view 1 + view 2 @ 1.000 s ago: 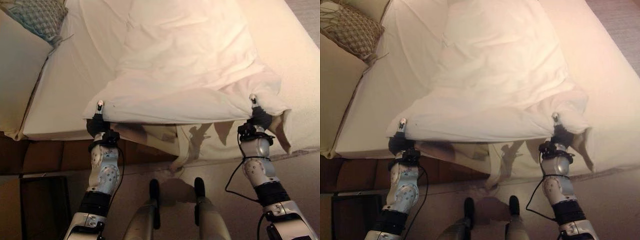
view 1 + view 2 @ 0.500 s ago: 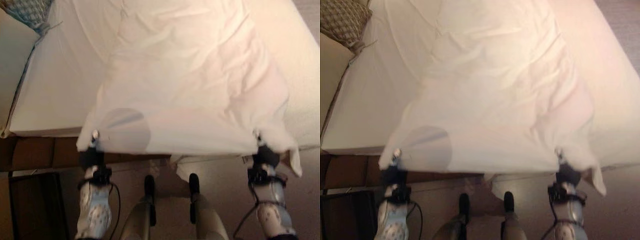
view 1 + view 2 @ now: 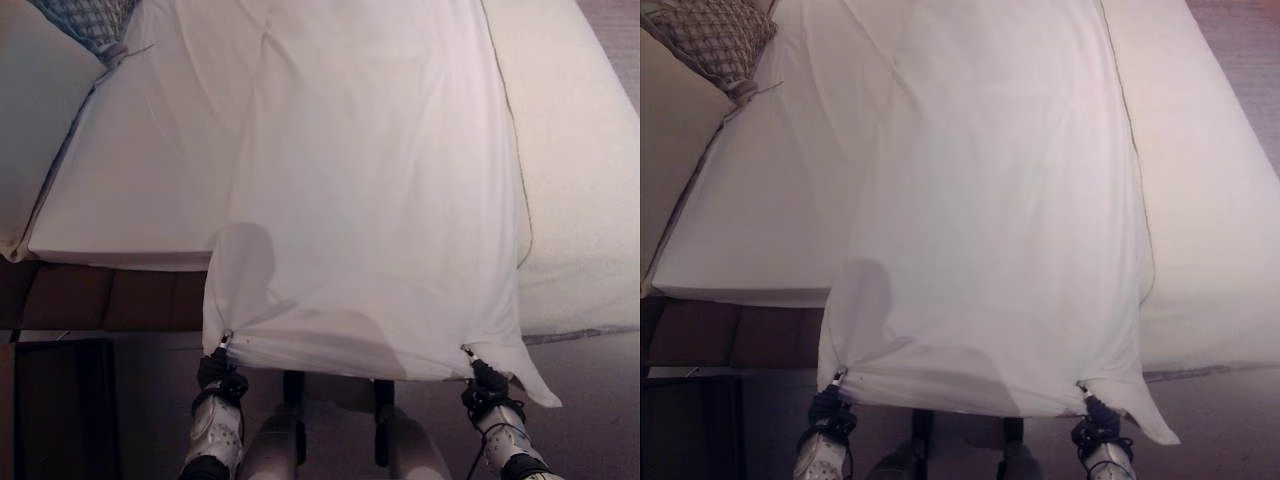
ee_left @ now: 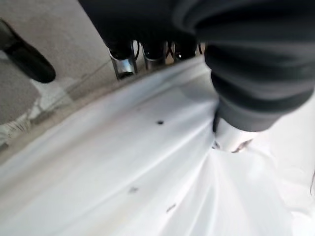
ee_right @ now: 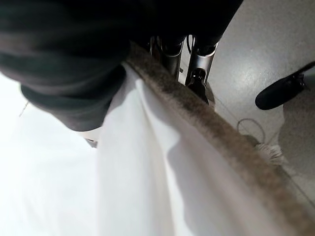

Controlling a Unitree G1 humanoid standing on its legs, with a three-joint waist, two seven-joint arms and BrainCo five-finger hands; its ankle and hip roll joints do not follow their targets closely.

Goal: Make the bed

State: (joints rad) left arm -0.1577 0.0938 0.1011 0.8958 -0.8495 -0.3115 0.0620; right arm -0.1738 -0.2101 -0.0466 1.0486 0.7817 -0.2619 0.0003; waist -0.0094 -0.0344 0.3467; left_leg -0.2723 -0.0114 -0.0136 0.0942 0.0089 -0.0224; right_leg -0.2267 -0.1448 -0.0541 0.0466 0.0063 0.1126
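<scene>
The sheet is plain white, spread over a cream mattress. At eleven o'clock sits a cushion with a brown-and-tan diamond lattice pattern. The floor at five o'clock is grey-beige.

Pillow cut off at top edge

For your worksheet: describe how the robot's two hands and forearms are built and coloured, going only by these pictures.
Both hands wear a dark ribbed cover over the back and wrist. On the left hand and the right hand, silver metallic fingers stand in a row beside that cover. In the head views, the left forearm is a silver-grey shell dotted with small holes below a black wrist, and the right forearm looks alike.
</scene>
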